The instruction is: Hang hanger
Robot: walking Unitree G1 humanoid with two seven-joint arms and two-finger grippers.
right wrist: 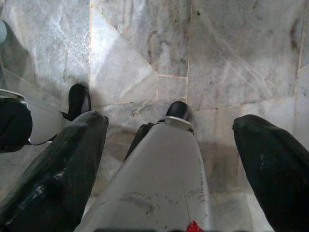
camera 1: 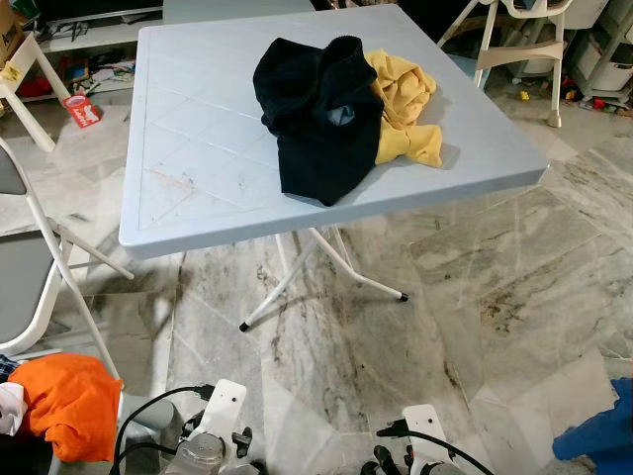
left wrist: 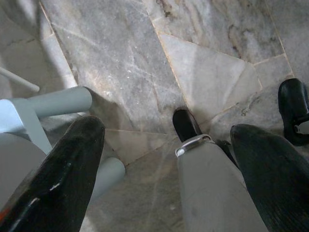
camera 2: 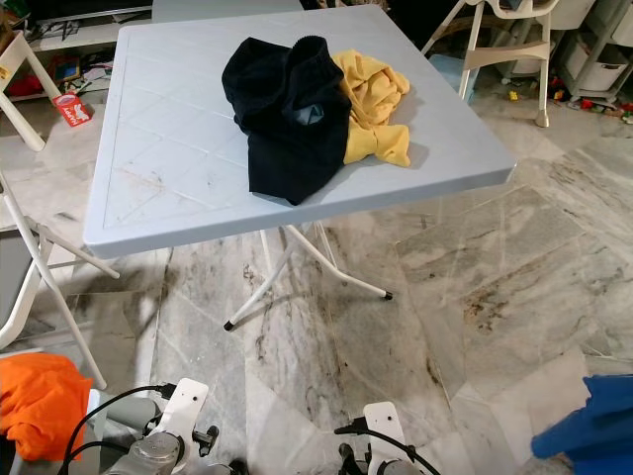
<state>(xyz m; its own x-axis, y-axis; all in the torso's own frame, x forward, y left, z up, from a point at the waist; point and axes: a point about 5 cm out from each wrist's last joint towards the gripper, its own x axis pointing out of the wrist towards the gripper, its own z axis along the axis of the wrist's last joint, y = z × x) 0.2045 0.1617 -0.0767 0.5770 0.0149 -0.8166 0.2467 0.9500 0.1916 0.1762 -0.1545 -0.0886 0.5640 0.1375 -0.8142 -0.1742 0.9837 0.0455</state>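
No hanger is seen; black garment (camera 1: 316, 119) on table (camera 1: 198, 188) is judged soft, floppy. Left gripper (left wrist: 166, 159) and right gripper (right wrist: 169, 159) are spread wide, empty.

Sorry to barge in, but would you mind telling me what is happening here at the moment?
Nothing is being handled yet. The robot stands facing a light blue folding table where a black garment lies partly over a yellow one. Both arms hang low, the left claw and right claw open and empty over the marble floor.
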